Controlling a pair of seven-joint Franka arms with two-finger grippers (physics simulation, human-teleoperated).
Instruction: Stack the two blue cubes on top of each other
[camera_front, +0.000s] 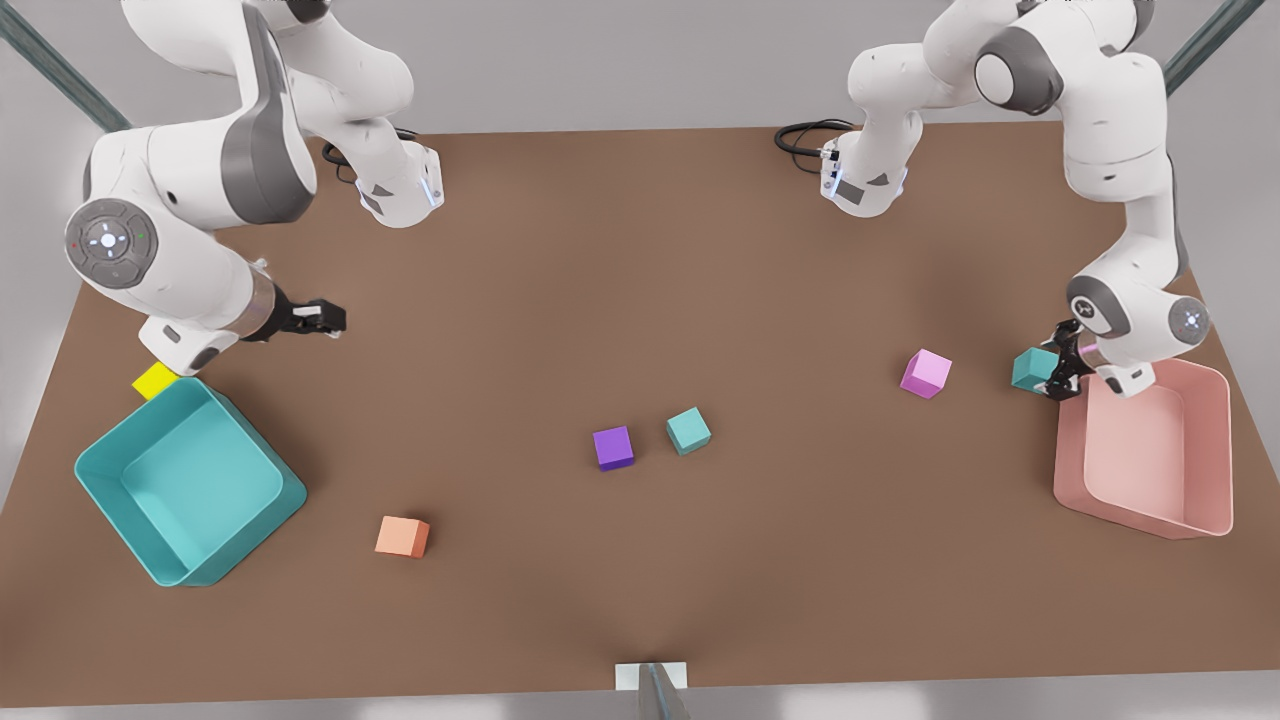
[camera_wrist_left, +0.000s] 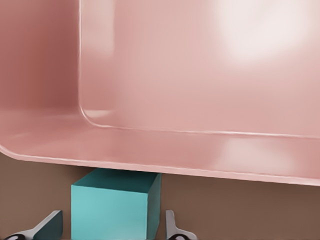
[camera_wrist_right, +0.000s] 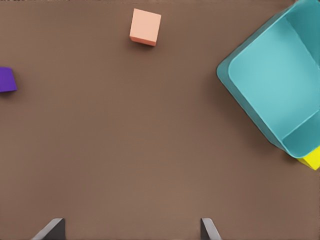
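One blue cube (camera_front: 688, 430) rests on the brown table near the middle, beside a purple cube (camera_front: 613, 447). The other blue cube (camera_front: 1033, 367) is at the front view's right, against the outer wall of the pink bin (camera_front: 1200, 520). My left gripper (camera_front: 1060, 372) is open around this blue cube (camera_wrist_left: 110, 212), with a fingertip (camera_wrist_left: 52, 220) close on each side. The bin rim (camera_wrist_left: 150, 167) hides the cube's far edge. My right gripper (camera_front: 322, 318) hangs open over bare table at the front view's left, its fingertips (camera_wrist_right: 55, 227) wide apart with nothing between them.
A large teal bin (camera_front: 130, 520) sits at the front view's left with a yellow cube (camera_front: 154, 380) behind it. An orange cube (camera_front: 402, 536) lies near the front and a pink cube (camera_front: 926, 373) left of the blue cube by the pink bin. Both arm bases stand at the back.
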